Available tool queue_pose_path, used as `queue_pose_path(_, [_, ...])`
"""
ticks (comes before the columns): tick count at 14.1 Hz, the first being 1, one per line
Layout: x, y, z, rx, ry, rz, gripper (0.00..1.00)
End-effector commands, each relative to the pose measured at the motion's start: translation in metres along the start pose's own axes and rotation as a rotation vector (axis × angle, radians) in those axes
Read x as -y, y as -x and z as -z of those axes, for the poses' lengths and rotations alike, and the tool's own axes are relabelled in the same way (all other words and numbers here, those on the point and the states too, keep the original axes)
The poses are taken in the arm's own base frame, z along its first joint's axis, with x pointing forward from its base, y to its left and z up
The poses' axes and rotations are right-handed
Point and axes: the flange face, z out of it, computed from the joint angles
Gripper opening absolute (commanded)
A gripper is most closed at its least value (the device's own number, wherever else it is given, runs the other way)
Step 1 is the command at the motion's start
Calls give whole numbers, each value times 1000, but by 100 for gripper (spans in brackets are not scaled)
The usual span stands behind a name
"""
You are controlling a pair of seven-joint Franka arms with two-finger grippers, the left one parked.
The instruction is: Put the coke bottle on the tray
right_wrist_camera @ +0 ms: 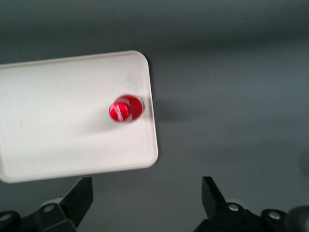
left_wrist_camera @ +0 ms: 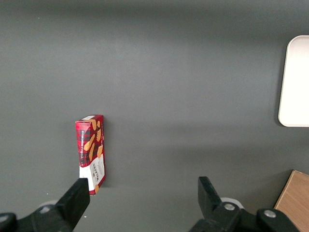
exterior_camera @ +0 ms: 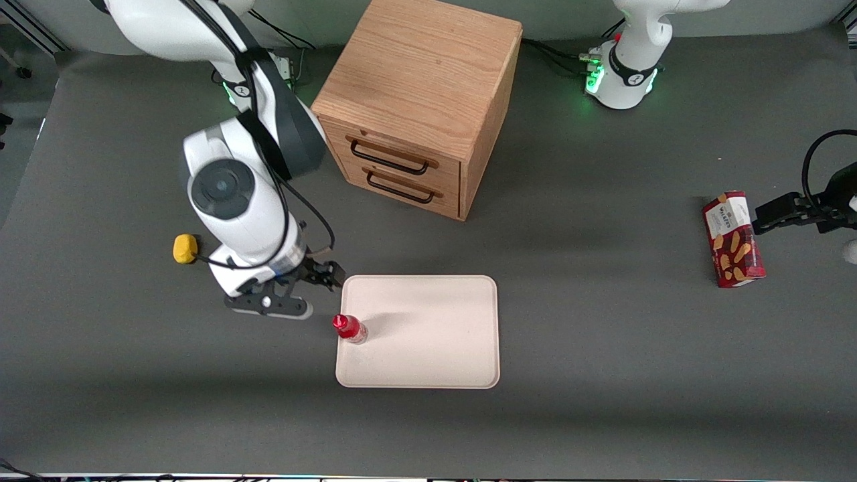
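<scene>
Gripper (exterior_camera: 304,294) released, empty, beside tray edge | coke bottle (exterior_camera: 349,328) upright on cream tray (exterior_camera: 428,361), near working-arm rim | step: placement looks done | next: retreat without bumping bottle

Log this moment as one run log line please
coke bottle: upright on tray, near its edge | claw: open, empty, above table beside tray | step: placement looks done

A red snack box (left_wrist_camera: 91,153) lies on the grey table (left_wrist_camera: 183,96) (the tray (left_wrist_camera: 295,82) well apart).
</scene>
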Motion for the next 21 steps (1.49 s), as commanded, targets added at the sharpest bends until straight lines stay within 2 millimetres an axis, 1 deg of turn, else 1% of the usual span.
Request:
queue_pose_path(1, [-13,30,51,18,39,-18,100])
queue_pose_path(3, [-26,48,83,35,46,-14,100])
queue_pose_path(5, [-44,59,108,46,53,-18,100])
queue_pose_path(6, [-53,62,117,51,53,-19,100])
queue_pose_path(8, [-80,62,128,62,44,-20,100])
queue_pose_path(9, [-97,61,133,64,38,4,100])
queue_pose_path(11, [-133,57,138,69,28,62,100])
queue_pose_path(12, [-145,54,138,71,24,76,100])
queue_pose_path(16, [-209,34,142,71,-4,108,100])
queue_pose_path(18, [-229,30,141,73,-17,108,100])
queue_pose_path(19, [-237,27,140,76,-18,103,100])
queue_pose_path(21, [-260,19,135,82,-25,60,100])
